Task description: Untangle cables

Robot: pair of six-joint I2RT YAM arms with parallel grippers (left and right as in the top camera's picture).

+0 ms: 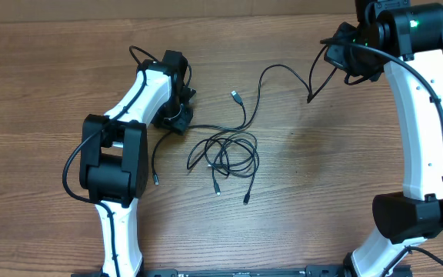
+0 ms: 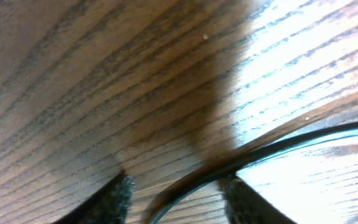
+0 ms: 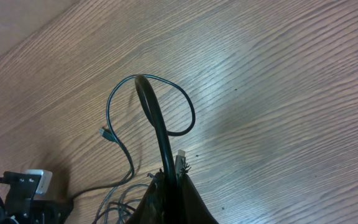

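Cables: thin, light, limp cords, likely slippery, looped mid-scene on the worktop, one strand running far right to your right hand, pinched shut on it; your left hand spread open astride a left strand; take hold near a loose plug end.

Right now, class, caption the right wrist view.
Shut right tool holds one black cable looped over the wooden table.
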